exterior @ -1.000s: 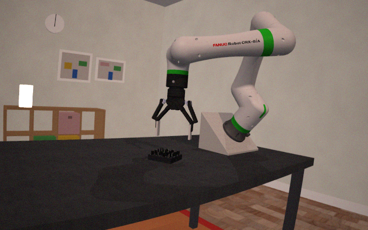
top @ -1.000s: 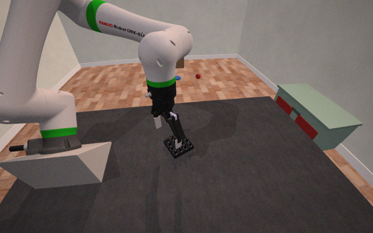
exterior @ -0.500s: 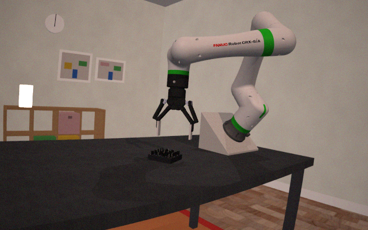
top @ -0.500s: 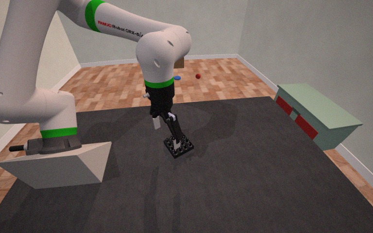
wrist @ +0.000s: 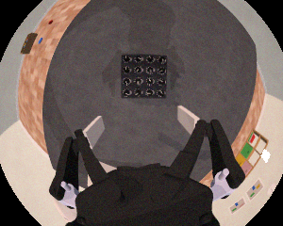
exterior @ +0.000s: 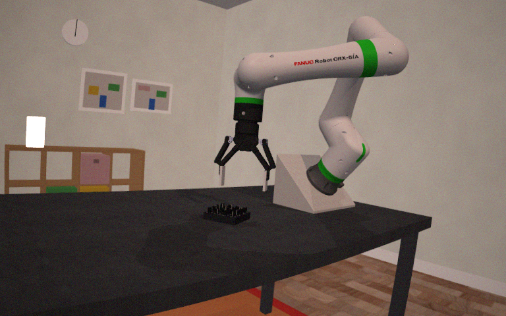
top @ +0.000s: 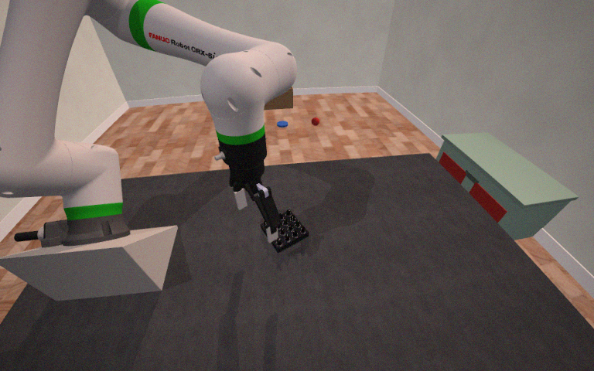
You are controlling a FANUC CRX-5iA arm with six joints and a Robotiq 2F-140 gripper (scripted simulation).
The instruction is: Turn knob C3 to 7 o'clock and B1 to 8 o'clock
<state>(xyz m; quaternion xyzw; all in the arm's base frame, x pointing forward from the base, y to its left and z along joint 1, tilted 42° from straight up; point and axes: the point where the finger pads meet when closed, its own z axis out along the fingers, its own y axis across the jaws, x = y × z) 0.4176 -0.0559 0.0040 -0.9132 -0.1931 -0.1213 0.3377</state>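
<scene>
The knob box is a small black square block with a grid of black knobs. It stands on the dark table. The single knobs are small but can be made out in the wrist view; their white lines are too small to read in any view. My gripper is open wide and empty. It hangs well above the table, over the near side of the box, with its fingers pointing down. In the top view one finger partly hides the box's left edge.
The robot's white wedge base stands on the table beside the box. A green cabinet stands off the table's right side. A wooden shelf stands by the far wall. A red ball and a blue disc lie on the floor.
</scene>
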